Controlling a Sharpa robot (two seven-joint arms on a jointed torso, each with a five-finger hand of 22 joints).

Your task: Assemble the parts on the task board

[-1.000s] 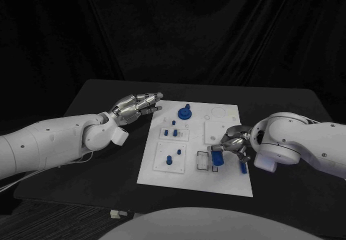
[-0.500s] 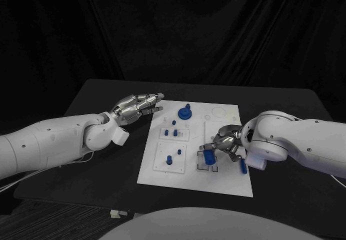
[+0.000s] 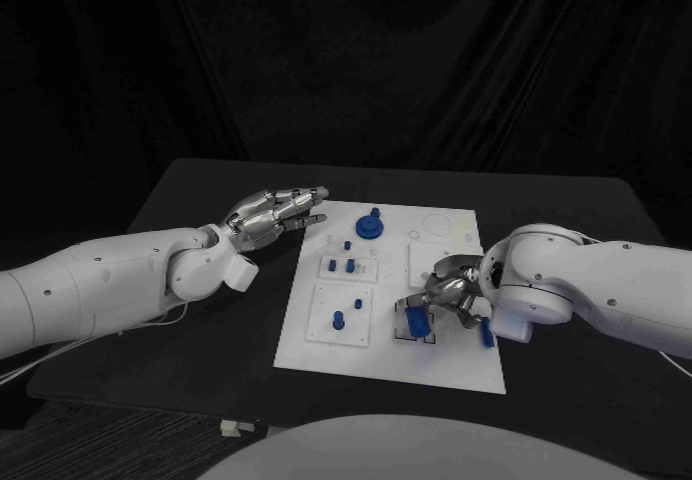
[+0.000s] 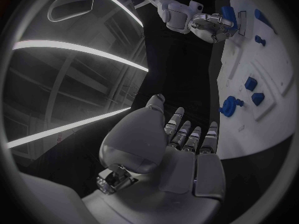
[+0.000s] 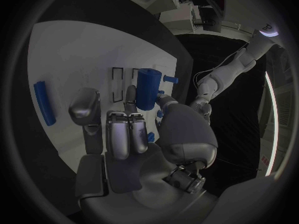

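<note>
Pinching a blue cylinder [image 3: 417, 320] over the task board [image 3: 378, 351], the right hand [image 3: 450, 290] grips it; the left hand [image 3: 270, 213] hovers empty, fingers extended, beside the board

You see blue parts [image 3: 369, 226] on the white task board [image 3: 450, 362], itself on a black table [image 3: 570, 200].

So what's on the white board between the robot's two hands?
In the head view, small blue pegs standing in the white task board lie between the left hand and the right hand.
</note>
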